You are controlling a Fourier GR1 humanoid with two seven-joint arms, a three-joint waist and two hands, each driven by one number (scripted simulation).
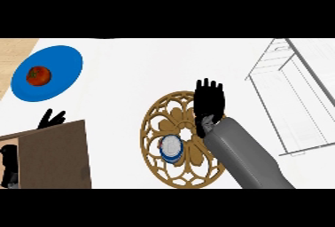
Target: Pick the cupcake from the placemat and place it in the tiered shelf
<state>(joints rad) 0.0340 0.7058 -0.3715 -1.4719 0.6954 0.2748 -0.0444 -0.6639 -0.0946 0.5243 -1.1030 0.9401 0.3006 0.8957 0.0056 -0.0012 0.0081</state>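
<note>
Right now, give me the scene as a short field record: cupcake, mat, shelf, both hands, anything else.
cupcake: on the placemat, left of the right forearm, not held
placemat: round, gold openwork, mid-counter
shelf: white wire frame, far right of the counter, no items seen in it
right hand: open, fingers straight, over the placemat's far edge, beyond the cupcake
left hand: only fingers show above a brown box, open
brown box: lower left
blue plate: upper left, holding a tomato

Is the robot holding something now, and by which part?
Nothing. The right hand is open above the placemat, apart from the cupcake. The left hand rests open.
</note>
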